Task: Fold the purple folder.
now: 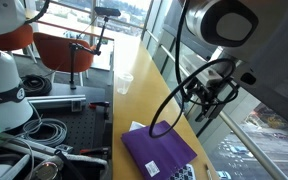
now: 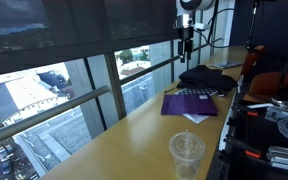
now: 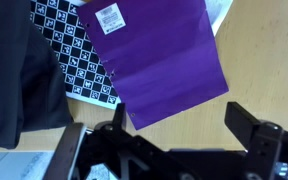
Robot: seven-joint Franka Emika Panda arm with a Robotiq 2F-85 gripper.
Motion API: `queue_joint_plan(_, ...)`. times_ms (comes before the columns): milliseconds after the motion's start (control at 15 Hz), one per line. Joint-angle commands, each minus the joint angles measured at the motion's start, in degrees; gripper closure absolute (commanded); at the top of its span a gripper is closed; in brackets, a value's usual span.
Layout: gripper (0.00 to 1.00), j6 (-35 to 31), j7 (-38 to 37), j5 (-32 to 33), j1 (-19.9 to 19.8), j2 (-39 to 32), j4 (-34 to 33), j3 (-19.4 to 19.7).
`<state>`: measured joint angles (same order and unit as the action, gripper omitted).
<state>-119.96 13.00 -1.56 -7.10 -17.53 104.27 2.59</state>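
The purple folder (image 3: 162,52) lies flat on the wooden table, its small white label (image 3: 109,17) facing up. It shows in both exterior views (image 1: 156,150) (image 2: 189,103). A corner of white paper (image 2: 195,118) sticks out from under it. My gripper (image 3: 184,125) is open and empty. It hangs well above the table, over the folder's near edge, touching nothing. In the exterior views the gripper (image 1: 208,95) (image 2: 187,36) is high above the folder.
A black-and-white checkerboard sheet (image 3: 79,62) lies partly under the folder. A dark cloth (image 2: 209,78) lies beside it. A clear plastic cup (image 2: 186,152) stands farther along the table. Windows with a railing run along one table edge; cables and equipment sit on the other side.
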Motion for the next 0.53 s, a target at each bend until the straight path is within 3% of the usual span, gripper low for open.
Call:
queue_joint_plan(0, 0.00, 6.76, -3.26, -1.07, -0.35, 2.07, 0.02, 0.91)
queue_joint_plan(467, 0.00, 11.95, -6.62, -0.28, 0.47, 4.64, 1.37, 1.07)
